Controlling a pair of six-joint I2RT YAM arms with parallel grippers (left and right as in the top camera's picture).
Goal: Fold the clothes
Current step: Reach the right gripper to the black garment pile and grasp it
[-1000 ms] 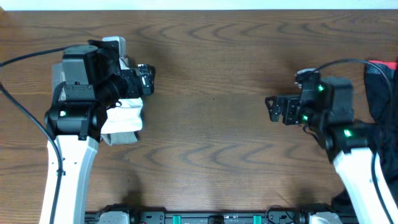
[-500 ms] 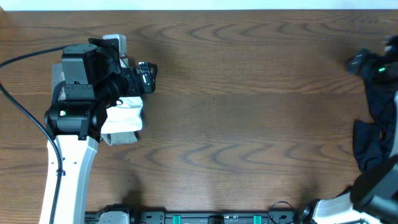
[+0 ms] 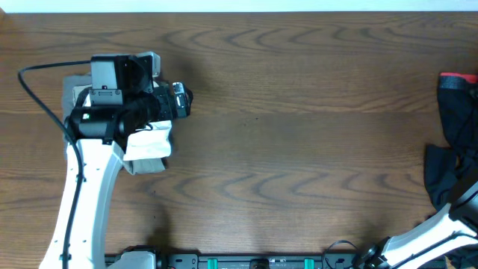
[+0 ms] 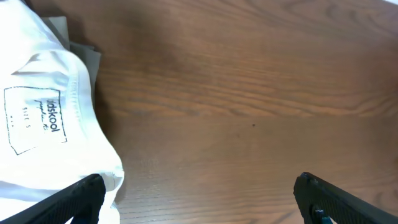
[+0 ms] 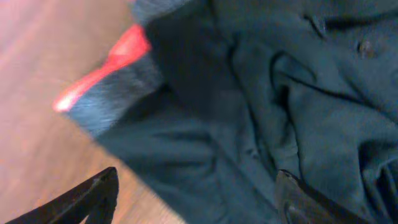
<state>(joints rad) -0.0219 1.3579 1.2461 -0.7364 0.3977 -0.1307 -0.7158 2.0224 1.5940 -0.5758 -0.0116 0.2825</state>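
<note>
A stack of folded white and grey clothes (image 3: pixel 147 142) lies at the table's left, partly under my left arm. In the left wrist view the white garment (image 4: pixel 43 118) shows a printed size label. My left gripper (image 4: pixel 199 199) is open and empty, hovering just right of the stack. A crumpled dark pile of clothes (image 3: pixel 454 142) with a red edge lies at the table's right edge. In the right wrist view my right gripper (image 5: pixel 199 199) is open above that dark cloth (image 5: pixel 273 106), with its red trim (image 5: pixel 102 68) at the left. The right gripper itself is out of the overhead frame.
The brown wooden table (image 3: pixel 299 134) spans the overhead view. A black cable (image 3: pixel 45 71) loops from the left arm. The right arm's white link (image 3: pixel 433 235) shows at the bottom right corner.
The right arm swung from the table's middle right out past the right edge, over the dark pile. The left arm shifted slightly and turned above the folded stack.
</note>
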